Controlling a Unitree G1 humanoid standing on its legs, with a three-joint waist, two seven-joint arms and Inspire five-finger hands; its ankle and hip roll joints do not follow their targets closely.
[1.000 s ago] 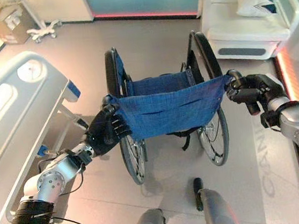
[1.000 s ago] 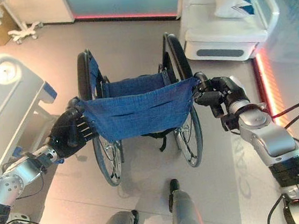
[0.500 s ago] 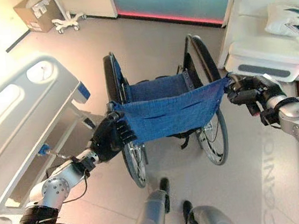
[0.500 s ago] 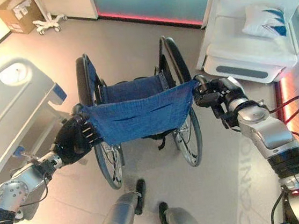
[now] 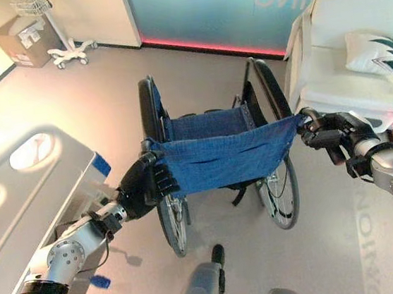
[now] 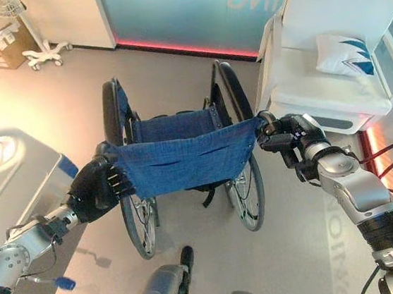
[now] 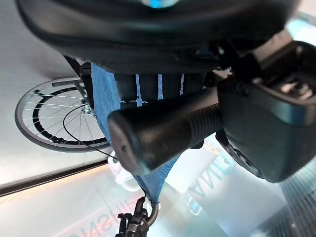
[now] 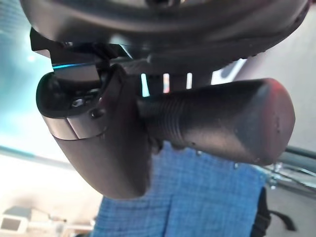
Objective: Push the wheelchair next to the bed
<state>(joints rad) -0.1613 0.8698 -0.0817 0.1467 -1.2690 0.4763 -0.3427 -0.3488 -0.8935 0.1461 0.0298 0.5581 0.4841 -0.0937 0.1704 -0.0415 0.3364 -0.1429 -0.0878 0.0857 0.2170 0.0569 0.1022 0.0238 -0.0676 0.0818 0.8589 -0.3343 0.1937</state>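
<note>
The wheelchair (image 5: 219, 155) has a blue cloth back, a blue seat and two large black wheels; it faces away from me in the middle of the floor. My left hand (image 5: 143, 190) is curled round its left push handle (image 7: 163, 131). On the other side, my right hand (image 5: 326, 134) is curled round the right push handle (image 8: 217, 121). The bed (image 5: 24, 195), white with grey side rails, lies at the left, its corner close to the chair's left wheel (image 5: 169, 221).
A white padded armchair (image 5: 349, 83) with a patterned cushion (image 5: 374, 52) stands just right of the wheelchair. A cardboard box (image 5: 22, 40) and a wheeled stand (image 5: 65, 52) are at the far left wall. Open floor lies ahead up to a glass partition (image 5: 202, 8).
The view has shifted as I walk forward. The wheelchair has rolled ahead, further along the bed's side and nearer the far wall. Both hands keep their hold on the handles.
</note>
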